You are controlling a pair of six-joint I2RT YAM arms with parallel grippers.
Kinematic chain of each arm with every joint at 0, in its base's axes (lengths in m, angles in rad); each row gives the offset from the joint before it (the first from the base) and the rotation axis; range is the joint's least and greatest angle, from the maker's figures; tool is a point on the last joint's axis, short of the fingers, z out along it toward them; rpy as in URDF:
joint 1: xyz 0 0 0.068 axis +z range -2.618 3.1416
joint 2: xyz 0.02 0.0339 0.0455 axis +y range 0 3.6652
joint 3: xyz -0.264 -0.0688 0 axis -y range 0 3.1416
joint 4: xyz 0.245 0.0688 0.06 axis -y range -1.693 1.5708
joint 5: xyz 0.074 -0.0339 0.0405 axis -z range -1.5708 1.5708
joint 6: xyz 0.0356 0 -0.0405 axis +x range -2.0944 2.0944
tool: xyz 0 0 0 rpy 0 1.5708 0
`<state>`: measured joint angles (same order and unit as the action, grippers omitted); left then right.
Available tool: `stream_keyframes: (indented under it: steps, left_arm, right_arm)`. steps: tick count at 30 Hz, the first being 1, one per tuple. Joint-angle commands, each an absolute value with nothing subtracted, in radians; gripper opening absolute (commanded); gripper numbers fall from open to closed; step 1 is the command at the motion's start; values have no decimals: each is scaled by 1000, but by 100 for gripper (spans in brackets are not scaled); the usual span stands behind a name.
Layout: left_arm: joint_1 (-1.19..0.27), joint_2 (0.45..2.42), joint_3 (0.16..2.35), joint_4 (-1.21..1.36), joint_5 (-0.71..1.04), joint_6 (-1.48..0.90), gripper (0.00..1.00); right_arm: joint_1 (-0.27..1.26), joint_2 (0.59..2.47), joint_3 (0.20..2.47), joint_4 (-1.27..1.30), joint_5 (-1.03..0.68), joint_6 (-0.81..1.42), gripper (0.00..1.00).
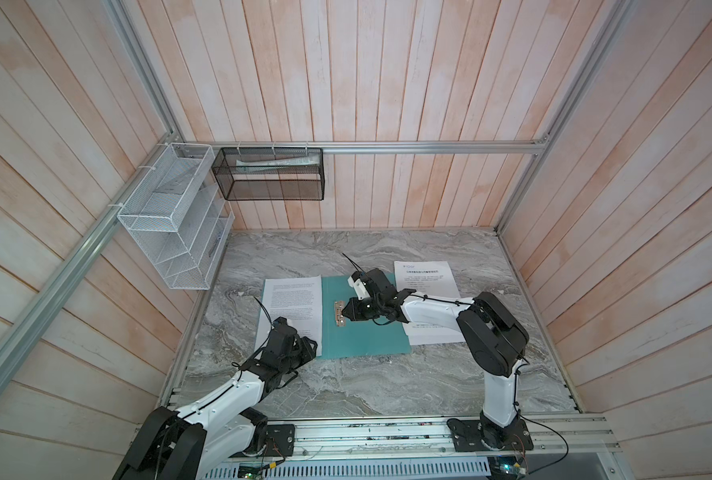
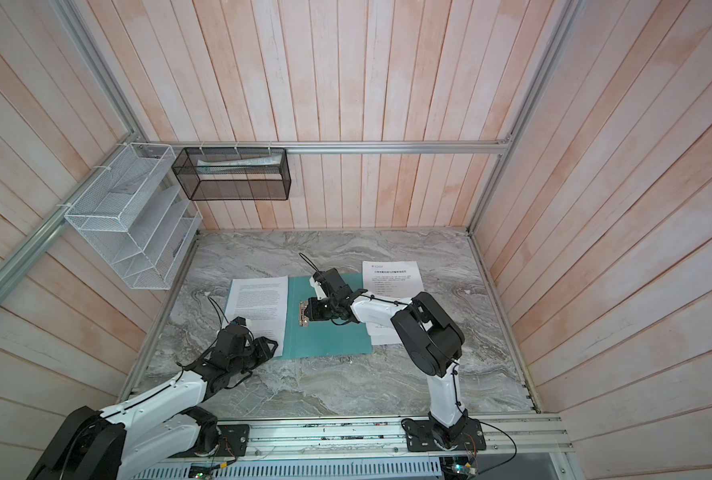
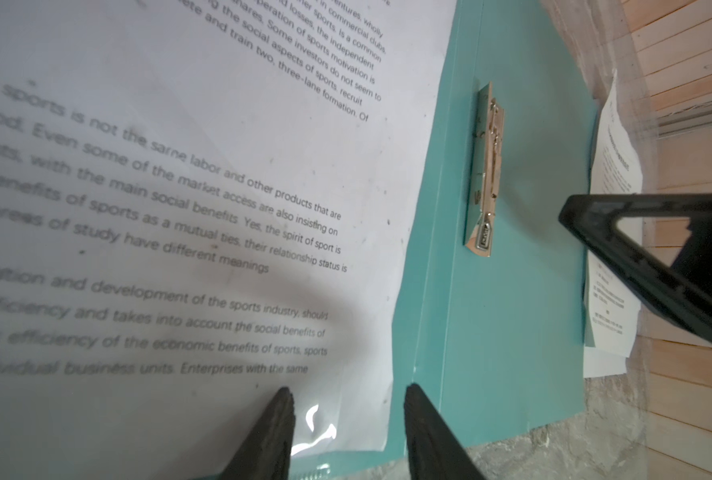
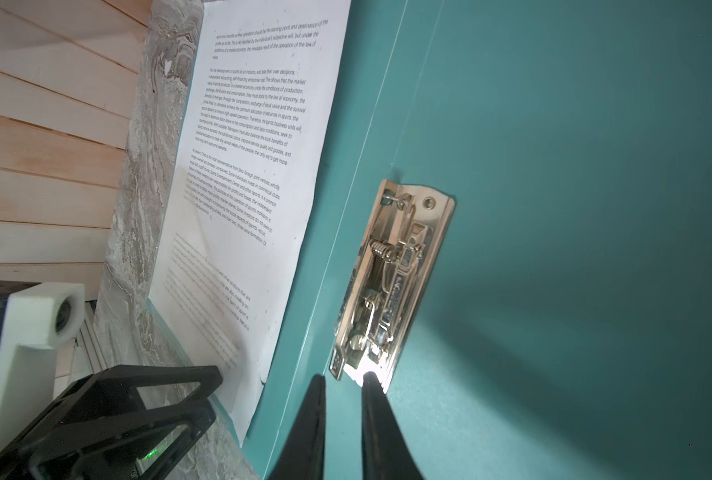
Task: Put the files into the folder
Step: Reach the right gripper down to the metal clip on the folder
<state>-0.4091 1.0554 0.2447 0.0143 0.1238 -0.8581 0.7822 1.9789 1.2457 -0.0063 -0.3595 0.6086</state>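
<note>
The left gripper (image 3: 348,415) sits at the near corner of the sheet (image 1: 291,307), fingers apart, nothing pinched. That sheet lies on the open left cover of the folder (image 1: 366,336), which lies flat on the tabletop (image 1: 346,395). At the clip (image 4: 391,282) the right gripper (image 4: 343,378) has its fingers narrowed to a slit; whether they pinch the lever I cannot tell. Best to raise the clip fully and hold it, then slide the sheet under squarely. The headed sheet (image 1: 425,278) lies just right of the folder.

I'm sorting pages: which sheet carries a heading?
The right sheet, right of the folder: a centred heading tops it. The left sheet, lying on the folder's open left cover, is body text only.
</note>
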Motion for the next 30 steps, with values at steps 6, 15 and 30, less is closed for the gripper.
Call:
stream_keyframes:
  steps: [6, 15, 30]
  left_arm:
    - [-402, 1029, 203, 17, 123, -897, 45]
    - [-400, 948, 169, -37, 106, -910, 44]
    - [-400, 942, 150, -21, 114, -923, 43]
  right_arm:
    - [817, 2051, 1307, -48, -388, 603, 15]
    - [822, 2065, 1299, -71, -378, 601, 13]
    - [821, 2092, 1312, -65, -388, 598, 13]
